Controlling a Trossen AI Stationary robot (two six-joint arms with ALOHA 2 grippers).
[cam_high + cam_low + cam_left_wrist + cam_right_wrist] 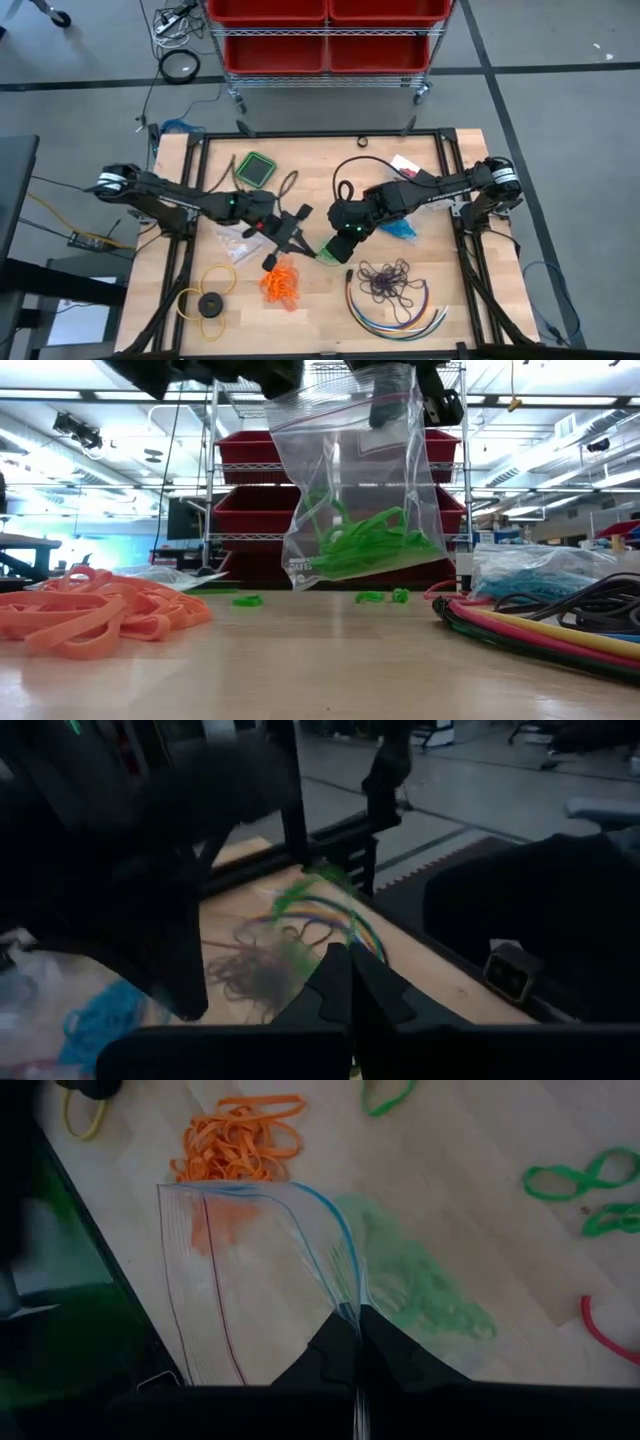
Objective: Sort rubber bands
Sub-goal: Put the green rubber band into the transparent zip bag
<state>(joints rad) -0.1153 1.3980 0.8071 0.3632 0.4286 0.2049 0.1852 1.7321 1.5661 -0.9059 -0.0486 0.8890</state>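
Note:
A clear zip bag [355,470] hangs from my right gripper [340,243] over the middle of the table, with green rubber bands [375,545] bunched in its bottom. Loose green bands [570,1180] lie on the table beyond it. An orange bunch [282,283] lies near the front and a dark purple bunch [385,280] to its right. Blue bands [402,229] lie in another clear bag under the right arm. My left gripper [298,222] is shut just left of the hanging bag, with nothing between its fingers [350,985]. My right gripper pinches the bag's zip edge [347,1292] between its two fingers, at one end of the gaping mouth. The fingers slant down from above. The bag hangs below them, upright, its bottom [350,575] close above the table.
A green square lid [255,168] lies at the far left of the table, and a yellow ring with a black disc [207,302] at the front left. Curved multicoloured cables [395,308] lie in front of the purple bunch. Empty clear bags [235,240] lie under the left arm. A rack of red bins [325,35] stands beyond the far edge.

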